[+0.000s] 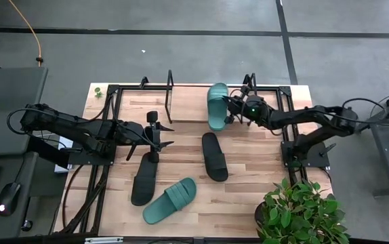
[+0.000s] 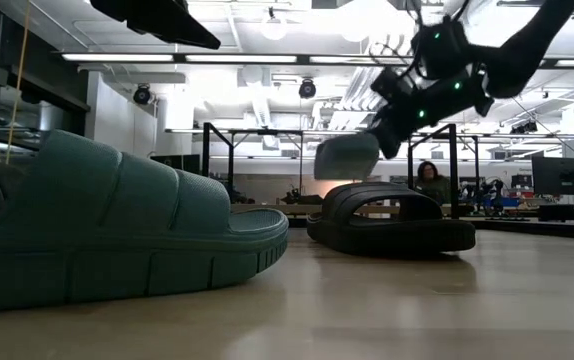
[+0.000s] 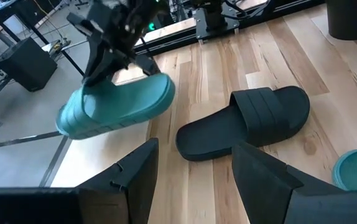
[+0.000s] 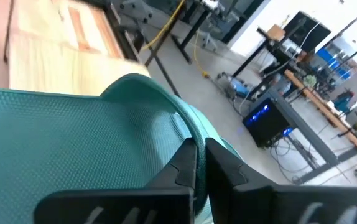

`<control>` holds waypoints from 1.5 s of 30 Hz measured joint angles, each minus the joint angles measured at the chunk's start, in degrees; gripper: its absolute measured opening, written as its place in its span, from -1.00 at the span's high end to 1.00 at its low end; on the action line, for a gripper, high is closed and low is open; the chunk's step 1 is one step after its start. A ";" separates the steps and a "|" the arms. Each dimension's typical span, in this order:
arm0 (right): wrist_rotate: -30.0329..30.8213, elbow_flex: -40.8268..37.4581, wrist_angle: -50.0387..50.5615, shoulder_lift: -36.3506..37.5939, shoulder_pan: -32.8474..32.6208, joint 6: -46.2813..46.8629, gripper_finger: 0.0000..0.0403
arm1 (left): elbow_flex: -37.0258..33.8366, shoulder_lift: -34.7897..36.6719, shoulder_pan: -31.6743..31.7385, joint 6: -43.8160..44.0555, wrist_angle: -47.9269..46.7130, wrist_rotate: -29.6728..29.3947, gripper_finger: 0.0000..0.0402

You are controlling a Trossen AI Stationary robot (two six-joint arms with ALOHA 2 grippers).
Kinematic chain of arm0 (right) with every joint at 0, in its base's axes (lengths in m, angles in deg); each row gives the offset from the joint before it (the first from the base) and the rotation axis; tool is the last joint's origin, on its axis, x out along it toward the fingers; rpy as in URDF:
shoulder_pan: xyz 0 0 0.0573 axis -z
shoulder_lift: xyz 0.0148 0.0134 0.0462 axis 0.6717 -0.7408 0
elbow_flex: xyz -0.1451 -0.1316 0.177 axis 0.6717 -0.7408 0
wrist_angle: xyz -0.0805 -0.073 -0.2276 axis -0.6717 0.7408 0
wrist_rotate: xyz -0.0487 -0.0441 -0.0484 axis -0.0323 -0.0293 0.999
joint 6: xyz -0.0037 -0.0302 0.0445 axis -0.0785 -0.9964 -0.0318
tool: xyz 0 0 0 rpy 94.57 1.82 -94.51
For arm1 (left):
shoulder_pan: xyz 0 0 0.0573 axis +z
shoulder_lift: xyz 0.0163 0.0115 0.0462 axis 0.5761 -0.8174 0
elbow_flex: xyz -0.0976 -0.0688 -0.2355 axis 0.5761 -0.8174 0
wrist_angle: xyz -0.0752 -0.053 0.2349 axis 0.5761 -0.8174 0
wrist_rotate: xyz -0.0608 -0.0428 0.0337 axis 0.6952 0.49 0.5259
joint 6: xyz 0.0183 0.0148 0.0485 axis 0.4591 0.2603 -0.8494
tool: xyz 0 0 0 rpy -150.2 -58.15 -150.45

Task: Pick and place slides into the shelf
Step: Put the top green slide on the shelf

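Observation:
My right gripper (image 1: 231, 110) is shut on a teal-green slide (image 1: 217, 105) and holds it in the air at the table's far side, over the shelf's light board (image 1: 184, 108) between black frame bars (image 1: 170, 83). The low view shows that slide (image 2: 347, 156) hanging tilted. My left gripper (image 1: 166, 135) hovers open at mid-table and touches nothing; its fingers (image 3: 135, 180) point toward a black slide (image 3: 247, 121) lying sole-down on the table. A second black slide (image 1: 144, 179) and a second teal slide (image 1: 171, 200) lie near the table's front edge. My right gripper pinches the teal slide's side edge (image 4: 181, 134) between its two fingers (image 4: 219, 165), about midway along the slide on its right-hand side. The fingers reach in from the table's right, across the slide. The slide is lifted clear and tilted.
A potted plant (image 1: 296, 213) stands at the table's near right corner. The shelf's black frame bars (image 1: 286, 102) rise along the far and right side. Bare tabletop (image 1: 262, 163) lies right of the middle black slide (image 1: 214, 156). A person (image 2: 430, 180) sits in the room behind.

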 joint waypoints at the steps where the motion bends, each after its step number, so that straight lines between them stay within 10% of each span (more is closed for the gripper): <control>1: -0.13 0.00 -0.03 -0.61 0.27 -0.06 1.00 | 0.00 0.00 0.00 0.00 0.02 0.00 0.07; 45: -6.40 0.99 -4.07 -9.02 7.75 -0.21 1.00 | 0.00 0.00 -0.03 0.09 0.04 0.63 0.08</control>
